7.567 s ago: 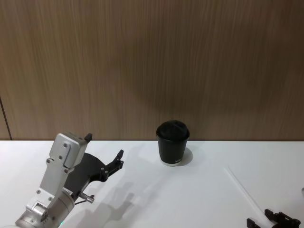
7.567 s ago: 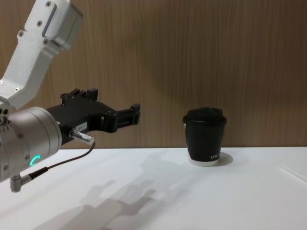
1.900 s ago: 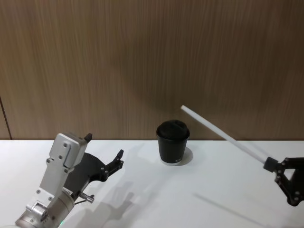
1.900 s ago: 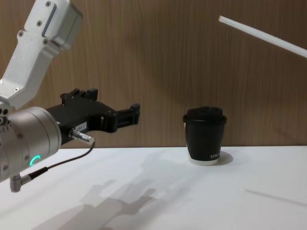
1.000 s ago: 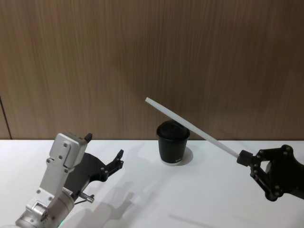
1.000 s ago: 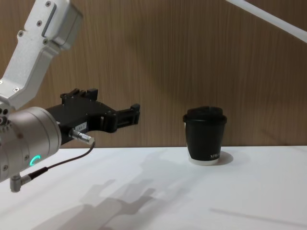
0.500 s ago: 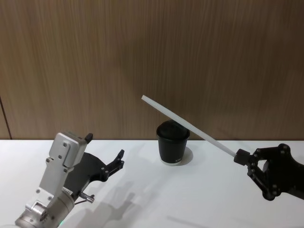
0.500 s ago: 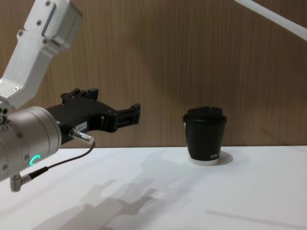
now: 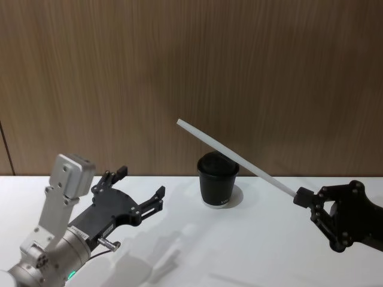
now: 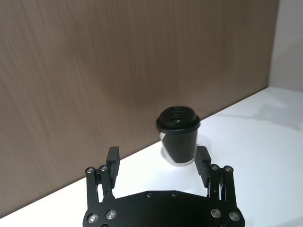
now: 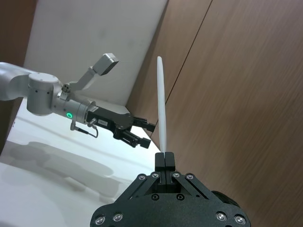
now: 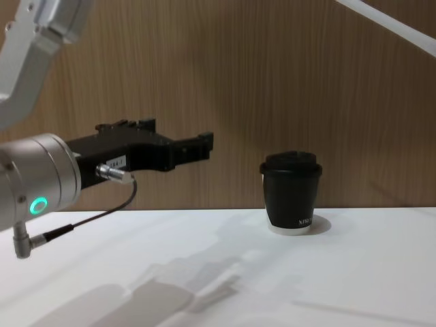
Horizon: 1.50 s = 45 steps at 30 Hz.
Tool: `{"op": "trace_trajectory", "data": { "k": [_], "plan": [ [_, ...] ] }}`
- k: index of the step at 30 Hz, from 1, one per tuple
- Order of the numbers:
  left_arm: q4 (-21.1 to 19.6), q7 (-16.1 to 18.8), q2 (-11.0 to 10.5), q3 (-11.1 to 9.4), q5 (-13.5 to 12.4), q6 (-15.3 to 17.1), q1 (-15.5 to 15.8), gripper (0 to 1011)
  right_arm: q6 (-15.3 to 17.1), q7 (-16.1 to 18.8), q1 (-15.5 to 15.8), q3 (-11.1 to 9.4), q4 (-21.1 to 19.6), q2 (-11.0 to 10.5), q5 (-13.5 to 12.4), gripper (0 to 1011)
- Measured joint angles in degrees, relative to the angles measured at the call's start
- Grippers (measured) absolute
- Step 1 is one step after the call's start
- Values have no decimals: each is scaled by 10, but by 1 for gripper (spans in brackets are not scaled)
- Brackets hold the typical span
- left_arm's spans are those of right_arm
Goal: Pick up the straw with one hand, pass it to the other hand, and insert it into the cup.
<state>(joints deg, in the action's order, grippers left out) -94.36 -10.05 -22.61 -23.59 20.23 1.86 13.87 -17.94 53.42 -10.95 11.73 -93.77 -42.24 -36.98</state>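
The white straw (image 9: 236, 156) slants up and to the left in the air, its free end above and left of the cup. My right gripper (image 9: 302, 197), black and blocky, is shut on the straw's lower end at the right of the table; the right wrist view shows the straw (image 11: 162, 109) rising from the closed fingertips (image 11: 164, 159). The black lidded cup (image 9: 218, 179) stands upright at the back middle of the table. My left gripper (image 9: 142, 182), on its silver green-lit wrist, hovers open at the left and points toward the cup (image 10: 179, 135).
A wood-panelled wall runs right behind the white table (image 9: 239, 251). A thin dark cable with a metal plug (image 12: 112, 174) hangs at the left wrist. The straw (image 12: 388, 24) crosses the top right corner of the chest view, high above the cup (image 12: 291, 194).
My left arm has swung its open gripper forward and to the right, closer to the cup. The right gripper and straw have barely moved in the last half second.
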Motion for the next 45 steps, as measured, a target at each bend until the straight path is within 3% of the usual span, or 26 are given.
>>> {"op": "trace_trajectory", "data": {
  "k": [13,23,30,45],
  "plan": [
    [-4,-116,-5,27,123,31,13,1002,0,0,-1,1,0,0,-1,5],
    [8,-198,-6,34,208,61,30,1002,0,0,-1,1,0,0,-1,5],
    [20,-251,-3,31,257,83,48,1001,0,0,-1,1,0,0,-1,4],
    [50,-354,12,10,333,123,95,1002,0,0,-1,1,0,0,-1,5]
  ]
}}
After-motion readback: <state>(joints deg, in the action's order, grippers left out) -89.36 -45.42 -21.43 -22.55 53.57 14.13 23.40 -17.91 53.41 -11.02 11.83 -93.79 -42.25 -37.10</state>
